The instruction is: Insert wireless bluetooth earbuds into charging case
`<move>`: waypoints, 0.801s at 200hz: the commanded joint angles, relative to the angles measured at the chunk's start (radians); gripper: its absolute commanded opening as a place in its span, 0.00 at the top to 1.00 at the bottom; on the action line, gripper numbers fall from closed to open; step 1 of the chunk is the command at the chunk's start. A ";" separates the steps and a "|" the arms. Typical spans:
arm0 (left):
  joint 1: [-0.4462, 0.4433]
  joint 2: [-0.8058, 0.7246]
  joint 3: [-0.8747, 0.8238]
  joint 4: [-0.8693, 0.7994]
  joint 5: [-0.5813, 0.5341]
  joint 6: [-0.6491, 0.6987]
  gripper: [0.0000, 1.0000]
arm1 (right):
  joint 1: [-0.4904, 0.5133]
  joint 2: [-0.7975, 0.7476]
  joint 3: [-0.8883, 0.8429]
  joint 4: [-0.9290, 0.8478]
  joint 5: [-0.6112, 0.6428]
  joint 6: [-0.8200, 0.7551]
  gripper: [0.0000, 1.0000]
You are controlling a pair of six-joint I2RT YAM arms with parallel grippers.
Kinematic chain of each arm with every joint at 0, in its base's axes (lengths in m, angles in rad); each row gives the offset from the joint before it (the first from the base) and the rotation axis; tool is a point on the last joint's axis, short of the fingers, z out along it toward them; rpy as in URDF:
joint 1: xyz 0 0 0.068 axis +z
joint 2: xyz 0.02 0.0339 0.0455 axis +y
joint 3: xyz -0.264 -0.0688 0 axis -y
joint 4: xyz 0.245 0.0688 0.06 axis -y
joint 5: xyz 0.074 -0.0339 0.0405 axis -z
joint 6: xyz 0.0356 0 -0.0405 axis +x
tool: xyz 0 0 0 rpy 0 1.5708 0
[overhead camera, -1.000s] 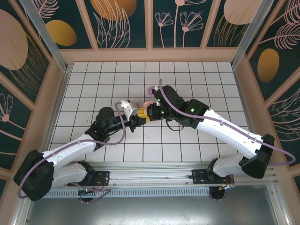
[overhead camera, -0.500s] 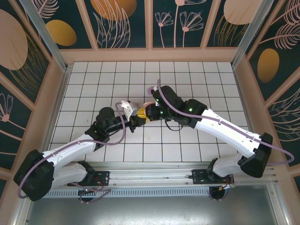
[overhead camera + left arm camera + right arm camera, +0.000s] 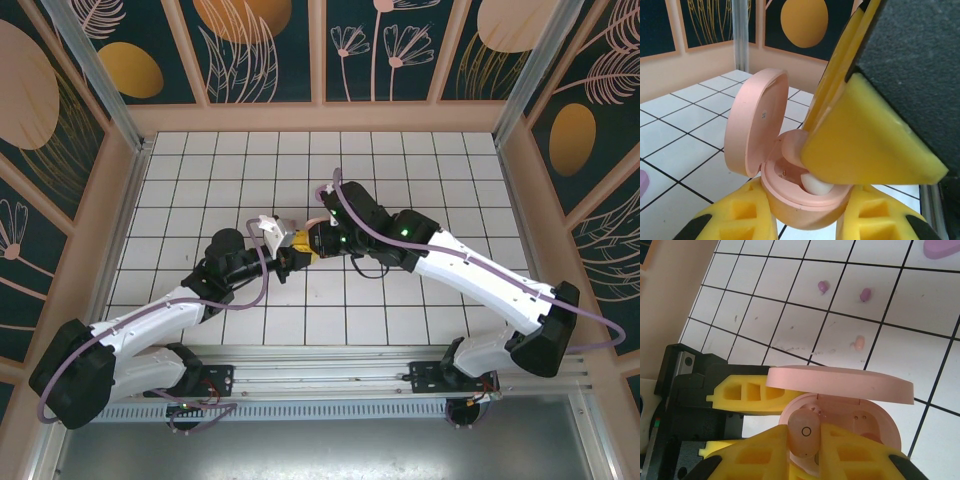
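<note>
White table [image 3: 200,170] ruled into square tiles by thin dark lines, closed in on its left, right and far sides by peach-coloured walls. A metal rail [image 3: 330,375] runs along the near edge. In the right wrist view, three tiny pieces lie loose on the tiles. Two lilac earbuds [image 3: 823,286] sit on neighbouring tiles with a grid line between them. A pink earbud [image 3: 858,343] lies on the next tile, near them but touching neither. A larger purple oval lump [image 3: 941,247], partly in view, lies well apart from the three. Faint dark scuffs [image 3: 790,335] mark the tiles beside them.
</note>
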 commanded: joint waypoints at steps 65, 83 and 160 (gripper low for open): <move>-0.006 -0.030 0.007 0.013 -0.031 0.009 0.98 | 0.014 0.014 0.060 -0.043 0.007 -0.014 0.74; -0.007 -0.031 0.007 0.011 -0.031 0.011 0.98 | 0.015 0.013 0.063 -0.043 0.007 -0.010 0.74; -0.006 -0.068 -0.015 0.002 -0.092 0.000 0.97 | 0.015 -0.047 0.086 0.034 -0.016 0.000 0.74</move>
